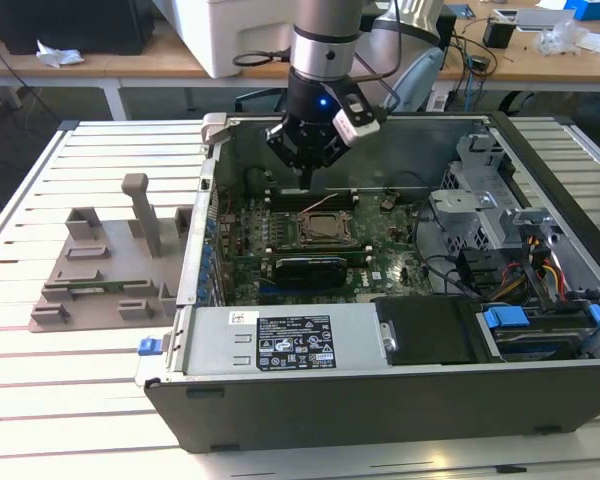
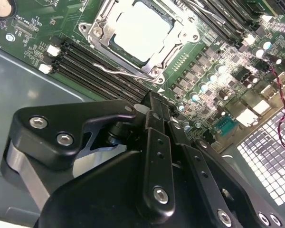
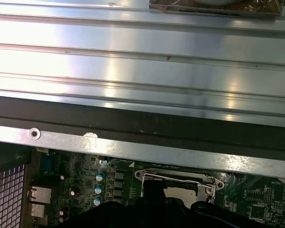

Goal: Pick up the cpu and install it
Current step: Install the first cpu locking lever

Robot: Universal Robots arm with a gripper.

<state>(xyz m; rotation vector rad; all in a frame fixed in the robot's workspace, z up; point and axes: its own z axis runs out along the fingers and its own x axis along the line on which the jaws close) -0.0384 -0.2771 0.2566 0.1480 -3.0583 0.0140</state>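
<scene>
— What did the exterior view give that the wrist cameras did not?

— It showed the whole scene: the open computer case (image 1: 400, 330) lay on a pale slatted surface (image 1: 70, 400), and a grey plastic fixture (image 1: 115, 255) with upright posts stood on that surface at the exterior view's left, well apart from the arm. The gripper (image 1: 309, 160) hung inside the case, above the motherboard (image 1: 320, 245), near the socket (image 1: 325, 228). A black expansion card (image 1: 308, 267) stood just beside the socket, on the side toward the camera.

— And where was the cpu?

— In the second wrist view the cpu (image 2: 141, 29) sat flat inside the metal frame of the socket (image 2: 178, 40), its pale silver top bright under the light. The retention lever (image 2: 121, 72) stood raised, slanting away from the frame over the dark memory slots (image 2: 92, 66). In the exterior view the socket's metal frame showed, and I could make out the grey chip there.

— What did the first wrist view add?

— It showed the slatted surface (image 3: 142, 61) behind the case wall (image 3: 142, 152), and a part of the socket frame (image 3: 180, 180) with the dark gripper body (image 3: 156, 213) in front of it.

— How were the jaws?

— In the second wrist view the black fingers (image 2: 154, 137) were pressed together, with nothing between them. They touched neither the cpu nor the board; the tip hung above the memory slots, near the socket corner.
</scene>
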